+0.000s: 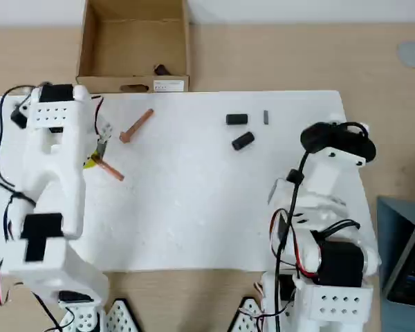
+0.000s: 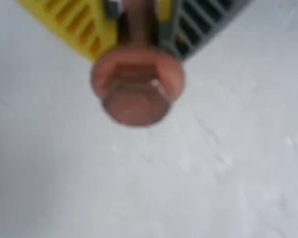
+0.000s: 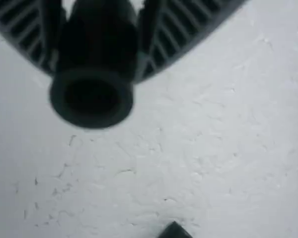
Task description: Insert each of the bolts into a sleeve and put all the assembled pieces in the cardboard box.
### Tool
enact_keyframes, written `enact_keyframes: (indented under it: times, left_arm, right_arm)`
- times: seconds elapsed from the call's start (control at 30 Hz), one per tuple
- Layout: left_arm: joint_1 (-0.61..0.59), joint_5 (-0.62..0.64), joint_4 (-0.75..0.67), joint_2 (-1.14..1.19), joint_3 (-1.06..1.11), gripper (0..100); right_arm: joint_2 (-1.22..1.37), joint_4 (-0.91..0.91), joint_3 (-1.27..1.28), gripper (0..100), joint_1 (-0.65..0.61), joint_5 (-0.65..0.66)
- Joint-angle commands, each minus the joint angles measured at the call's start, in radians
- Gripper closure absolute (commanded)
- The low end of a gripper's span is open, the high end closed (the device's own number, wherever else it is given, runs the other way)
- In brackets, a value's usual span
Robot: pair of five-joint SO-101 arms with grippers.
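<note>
A copper bolt (image 2: 136, 89) is held head-first in my left gripper (image 2: 139, 20), shut on its shank between a yellow finger (image 2: 64, 25) and a grey one. From above, that gripper (image 1: 99, 153) is at the white mat's left side, with the bolt (image 1: 112, 171) sticking out of it. A second copper bolt (image 1: 136, 126) lies loose nearby. My right gripper (image 3: 97, 20) is shut on a black sleeve (image 3: 92, 94), whose open bore faces the camera just above the mat. Two loose black sleeves (image 1: 236, 119) (image 1: 243, 140) lie at the mat's far right.
The cardboard box (image 1: 90, 41) stands open beyond the mat's far edge, with a dark piece (image 1: 162, 70) inside. A small grey piece (image 1: 266, 117) lies by the sleeves. The right arm (image 1: 328, 180) rises over the mat's right side. A dark object (image 3: 174, 231) shows at the right wrist view's edge.
</note>
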Motion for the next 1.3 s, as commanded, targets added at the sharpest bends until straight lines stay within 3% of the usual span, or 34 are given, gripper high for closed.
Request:
enact_keyframes:
  times: [0.0, 0.33, 0.77, 0.9, 1.13, 1.27]
  left_arm:
    - [0.04, -0.046, 0.04, -0.168, -0.035, 100]
    - [0.158, -0.216, 0.037, -0.605, 0.23, 100]
    - [0.167, -0.359, -0.272, -1.179, 0.778, 100]
    - [0.181, -0.359, -0.315, -1.302, 0.868, 100]
    - [0.324, -0.351, -0.328, -1.492, 0.947, 100]
    - [0.382, -0.351, -0.407, -1.62, 0.993, 100]
  right_arm:
    - [-0.047, -0.011, -0.062, 98.9, 0.01, 0.041]
    - [-0.329, 0.034, 0.082, 98.9, 0.007, 0.183]
    - [-0.495, -0.003, 0.249, 98.9, -0.004, 0.298]
    - [-0.496, -0.012, 0.262, 98.9, -0.093, 0.315]
    - [-0.498, -0.094, 0.315, 98.9, -0.242, 0.318]
    - [-0.498, -0.135, 0.341, 98.9, -0.341, 0.318]
